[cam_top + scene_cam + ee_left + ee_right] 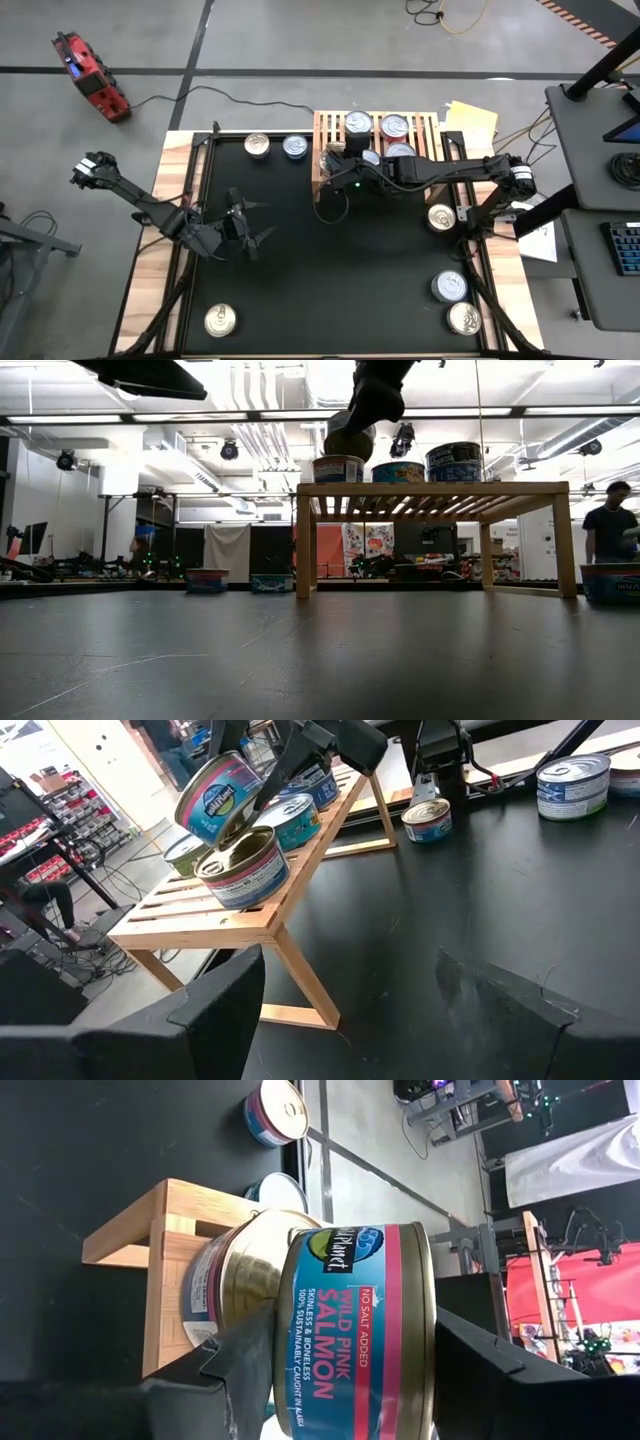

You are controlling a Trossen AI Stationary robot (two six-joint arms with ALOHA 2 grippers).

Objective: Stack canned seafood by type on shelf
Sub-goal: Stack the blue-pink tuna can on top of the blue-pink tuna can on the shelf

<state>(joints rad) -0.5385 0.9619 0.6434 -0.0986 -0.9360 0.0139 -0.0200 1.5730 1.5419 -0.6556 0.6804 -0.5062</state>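
Note:
My right gripper (333, 160) reaches in from the table's right, over the left near corner of the light-wood shelf (325, 125), and is shut on a blue-and-pink salmon tin (355, 1330). This tin hangs tilted just above another tin (245, 868) that stands on its base on that corner. Several more tins (394, 126) stand on the slats farther right. My left gripper (250, 225) hovers open over the black mat, left of the shelf, and touches nothing. My right gripper pinches the salmon tin (213, 800) across its two flat ends: one finger (240, 1365) under its bottom, the other (480, 1365) on its lid. The fingers come roughly level from the table's right. The tin is lifted and tilted; whether it touches the tin below, I cannot tell.
Loose tins lie on the mat: two (257, 145) (295, 147) left of the shelf, one (441, 217) near the right arm's base, two (449, 287) (463, 318) at the near right, one (220, 320) at the near left. A person (605, 525) stands in the room beyond.

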